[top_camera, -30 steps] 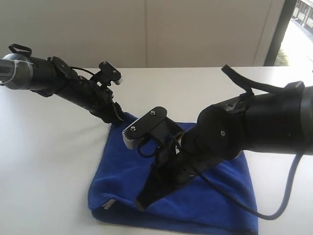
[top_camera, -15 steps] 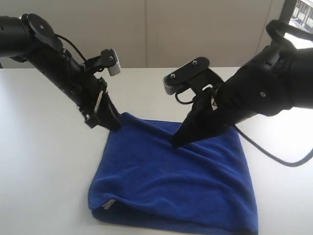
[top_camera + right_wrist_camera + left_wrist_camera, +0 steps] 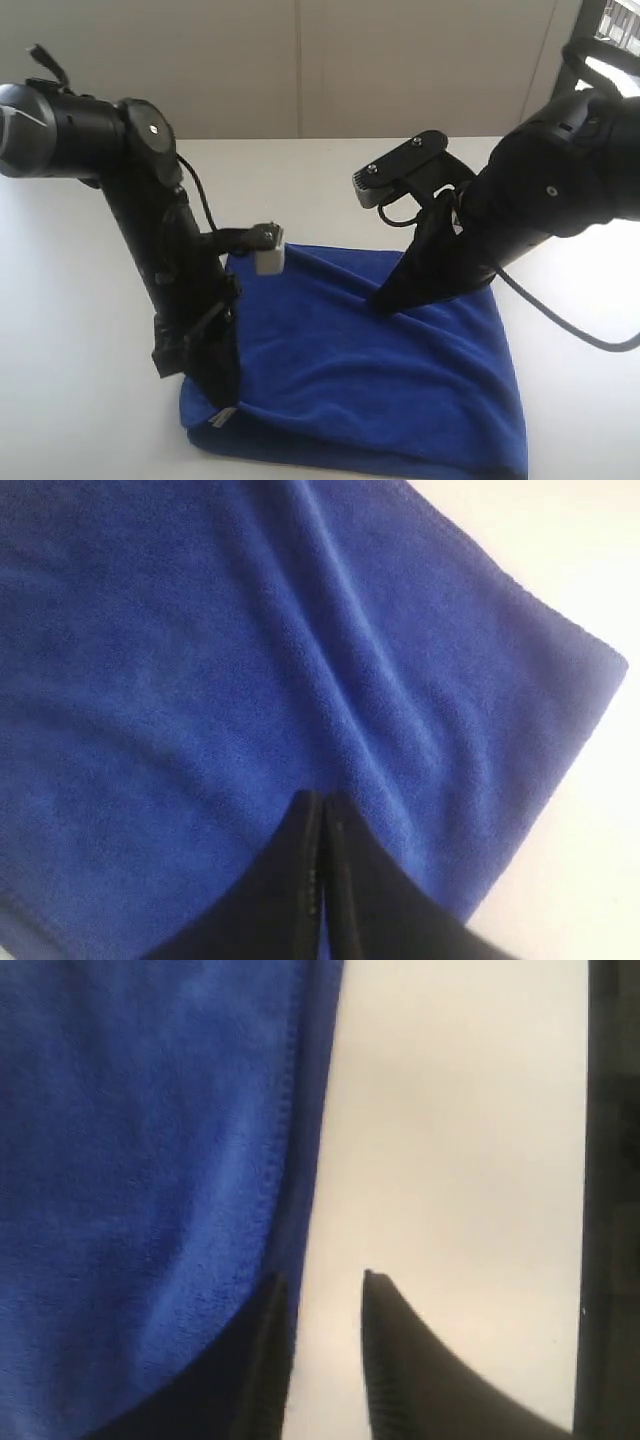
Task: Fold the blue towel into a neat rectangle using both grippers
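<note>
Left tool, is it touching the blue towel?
Cannot tell. The left wrist view shows the open left tool straddling the edge of the blue towel, but not whether a finger rests on it.

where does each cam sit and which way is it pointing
Exterior: off the arms, looking slantwise down over the table at the towel; both arms show, with the left gripper and right gripper.
Left wrist: on the left arm, looking past open fingers at the towel's edge and bare table.
Right wrist: on the right arm, looking past shut fingers at the towel.
Shared: all three see the towel.
</note>
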Tool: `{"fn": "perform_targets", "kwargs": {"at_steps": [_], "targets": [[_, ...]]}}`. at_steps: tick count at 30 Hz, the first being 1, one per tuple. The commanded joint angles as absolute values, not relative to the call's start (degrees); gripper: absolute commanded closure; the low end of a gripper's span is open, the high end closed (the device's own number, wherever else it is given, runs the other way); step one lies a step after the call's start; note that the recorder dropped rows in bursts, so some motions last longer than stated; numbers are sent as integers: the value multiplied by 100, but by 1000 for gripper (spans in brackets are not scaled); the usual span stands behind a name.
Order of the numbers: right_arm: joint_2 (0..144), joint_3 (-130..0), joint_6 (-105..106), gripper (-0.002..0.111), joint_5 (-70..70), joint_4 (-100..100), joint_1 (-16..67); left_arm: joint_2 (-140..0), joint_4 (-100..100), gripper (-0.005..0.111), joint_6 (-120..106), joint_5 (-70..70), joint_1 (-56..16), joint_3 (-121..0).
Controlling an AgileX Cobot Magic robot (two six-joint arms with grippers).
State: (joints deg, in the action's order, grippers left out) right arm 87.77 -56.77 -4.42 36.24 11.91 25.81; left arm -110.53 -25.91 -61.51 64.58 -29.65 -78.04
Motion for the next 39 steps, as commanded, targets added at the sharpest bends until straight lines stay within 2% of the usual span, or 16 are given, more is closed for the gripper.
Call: {"fn": "perform_targets", "kwargs": {"at_steps": [1,7,11,19,30,33,37,39], "targets": [[8714,-5513,-385,108,3541,1145,2554,-10853,-1550,106,-4950,6501,-3528,-7768],[8749,-5241,-385,108,3444,1118,2554,-10534,-1415,107,-4712,5429,-3961,-7208],[8749,-5176,-385,108,3467,1132,2554,-9879,-474,107,-3726,4120,-4253,-6350],[8762,-5176,-385,108,3152,1133,2554,-9073,-587,107,-3612,1275,-4634,-4415],[9095,-5176,-385,108,3221,1010,2554,-9059,-546,106,-3198,944,-4644,-4135],[9157,-5176,-371,108,3222,1010,2554,-8978,-546,96,-3198,894,-4644,-4135],[9155,-5176,-362,108,3053,1010,2554,-8862,-546,60,-3341,533,-4644,-4135],[9155,-5198,-362,108,3000,1021,2554,-8974,-546,59,-3501,403,-4644,-4135]]}}
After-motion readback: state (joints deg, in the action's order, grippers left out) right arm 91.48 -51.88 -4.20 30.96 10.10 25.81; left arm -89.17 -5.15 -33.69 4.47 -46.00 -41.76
